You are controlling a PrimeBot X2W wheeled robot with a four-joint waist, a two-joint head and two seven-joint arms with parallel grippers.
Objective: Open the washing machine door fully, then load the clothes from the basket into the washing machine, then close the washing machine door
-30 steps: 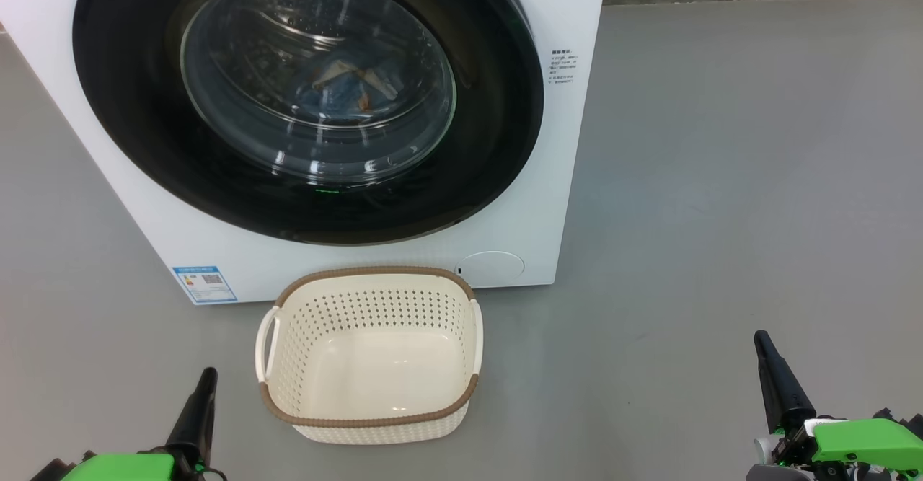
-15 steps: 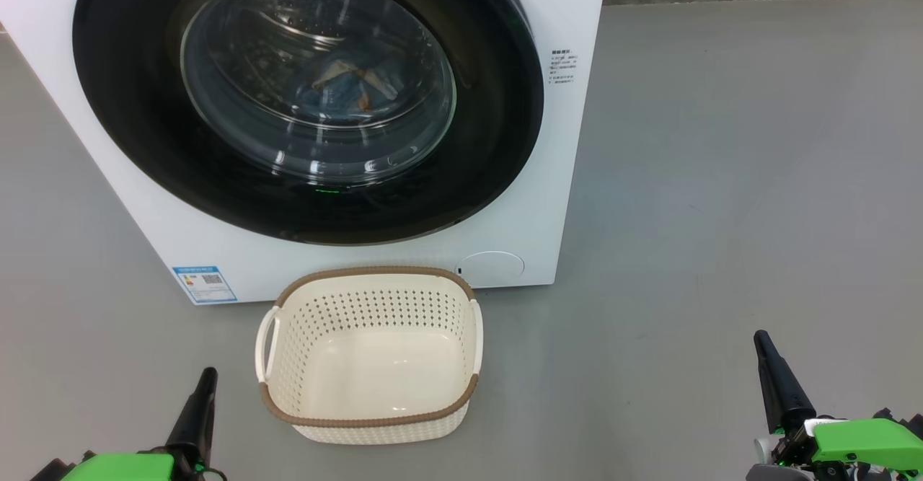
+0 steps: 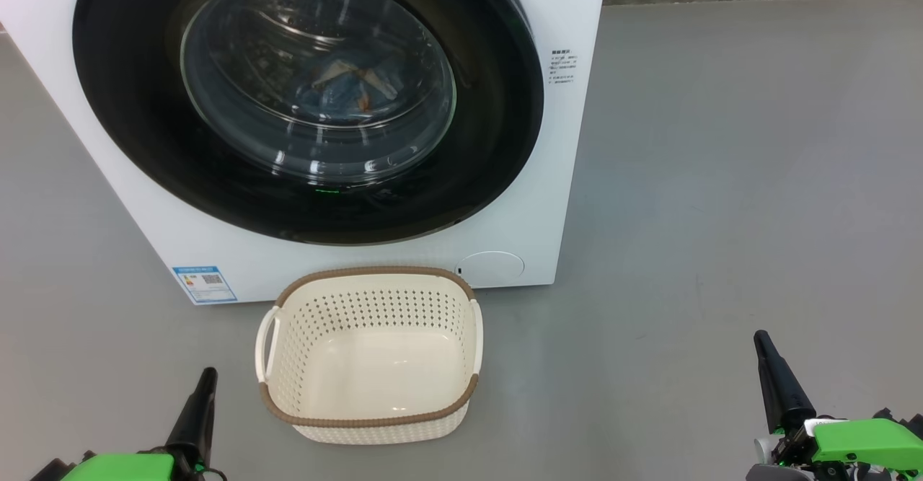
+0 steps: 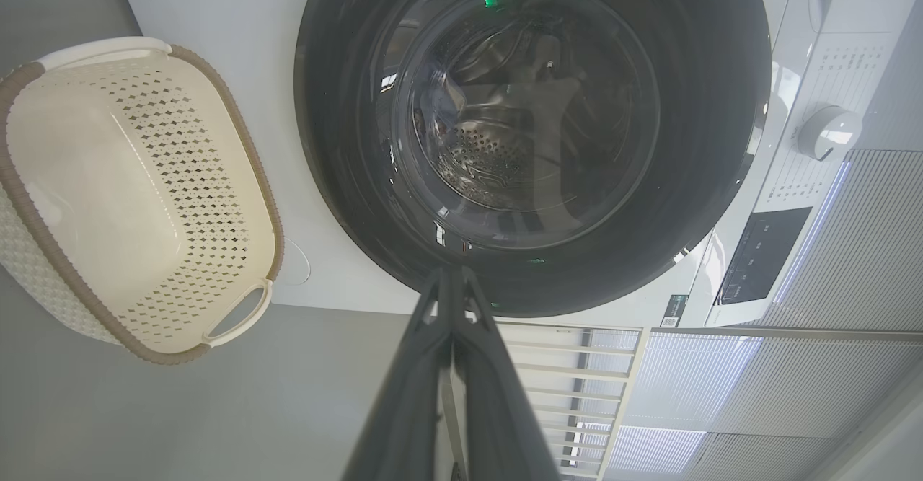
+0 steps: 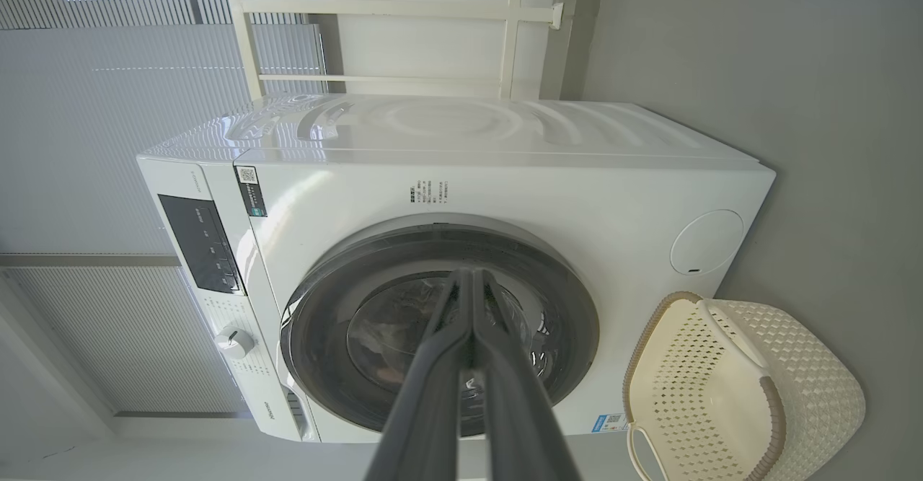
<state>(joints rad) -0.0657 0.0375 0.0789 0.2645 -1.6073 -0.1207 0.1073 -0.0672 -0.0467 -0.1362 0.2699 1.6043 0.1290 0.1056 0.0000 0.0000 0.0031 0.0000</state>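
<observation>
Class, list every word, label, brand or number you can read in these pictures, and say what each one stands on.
Nothing reads clearly enough to quote.
Blue label on the washing machine front: a QR code, print too small.
Grey print block beside the washing machine door: too small.
Control panel markings: blurred.

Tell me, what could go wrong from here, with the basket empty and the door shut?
The washing machine door looks flush, but whether it latched cannot be told; it might swing open. The basket stands close before the washing machine; rolling forward could knock it. The shut left fingers and right fingers point that way and could scrape the front.
</observation>
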